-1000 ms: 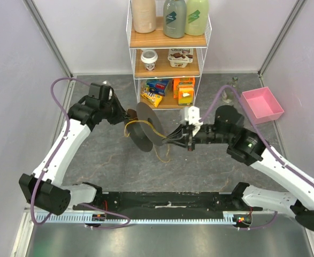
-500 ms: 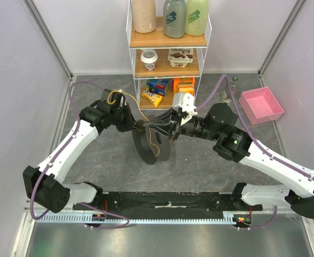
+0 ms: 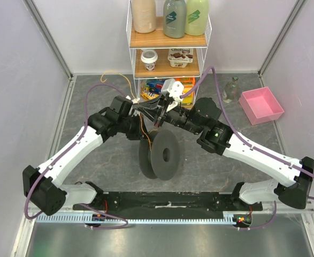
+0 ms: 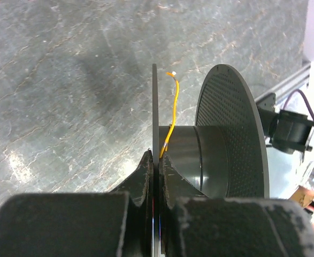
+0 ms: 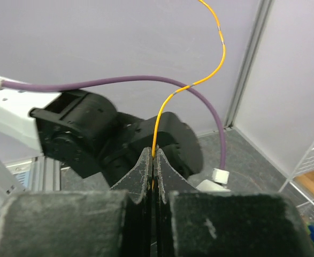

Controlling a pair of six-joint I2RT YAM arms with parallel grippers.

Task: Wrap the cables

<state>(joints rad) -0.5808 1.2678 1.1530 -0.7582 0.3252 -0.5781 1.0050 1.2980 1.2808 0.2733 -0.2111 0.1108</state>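
Observation:
The dark grey spool [image 3: 165,155] stands on edge at mid-table. My left gripper [image 3: 144,139] is shut on the thin rim of its left flange [image 4: 155,107], seen edge-on in the left wrist view. The thin yellow cable [image 4: 170,126] runs off the spool's core [image 4: 191,158] and ends in a white tip. My right gripper [image 3: 139,107] is above and behind the spool, shut on the cable [image 5: 158,126], which rises from the jaws and curves away. From above, the loose cable [image 3: 125,81] arcs toward the back left.
A white wire shelf [image 3: 168,53] with bottles, tubs and snack packs stands at the back centre. A pink bin [image 3: 261,104] and a small clear bottle [image 3: 230,88] are at the back right. Purple arm hoses [image 5: 119,81] loop near both wrists. Walls enclose three sides.
My right gripper has moved left and back, carrying the cable up over the left wrist. The spool has turned and shifted nearer, still held in my left gripper. The loose cable now trails back left.

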